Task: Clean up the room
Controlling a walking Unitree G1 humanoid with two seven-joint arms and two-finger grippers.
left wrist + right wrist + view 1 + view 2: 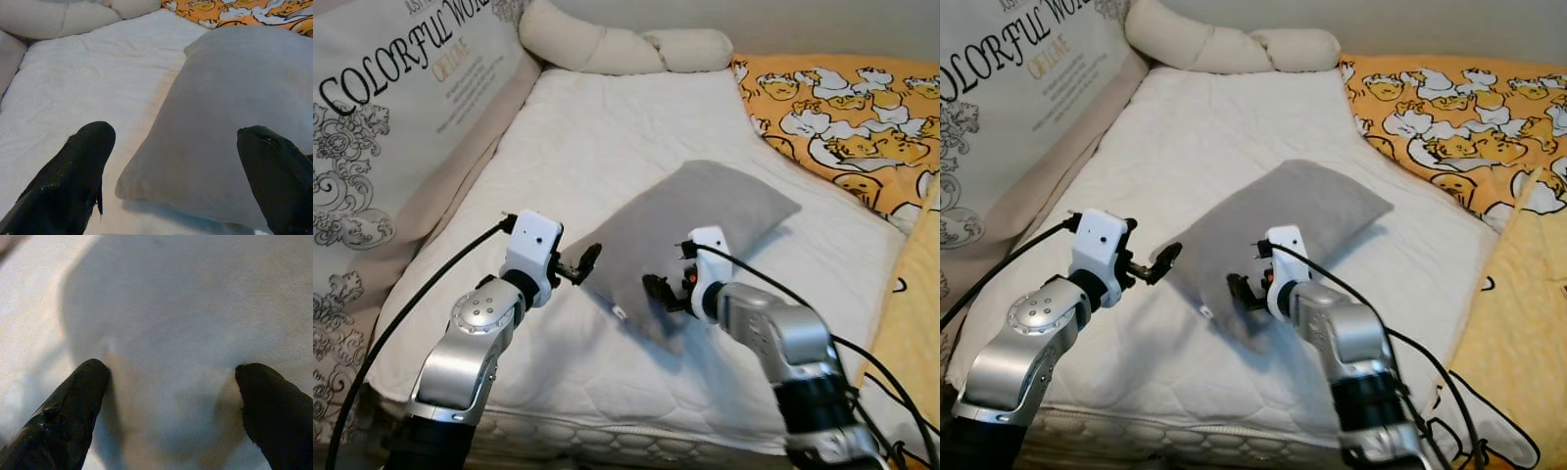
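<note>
A grey pillow [695, 220] lies slantwise on the white mattress [558, 147], one corner pointing toward me. My left gripper [584, 264] is open beside the pillow's left edge; in the left wrist view its fingers [73, 166] stand wide apart with the pillow [230, 127] just ahead. Over the pillow's near corner hovers my right gripper [661, 291], open. The right wrist view has the pillow corner [186, 333] bulging between the two spread fingertips [83, 387], close to them or touching.
A big printed cushion [401, 108] leans along the left side. A cream bolster [617, 44] lies at the far end. An orange cartoon-duck blanket [852, 117] covers the right, with yellow fabric [911, 323] nearer. The mattress front edge [607, 431] is just below my arms.
</note>
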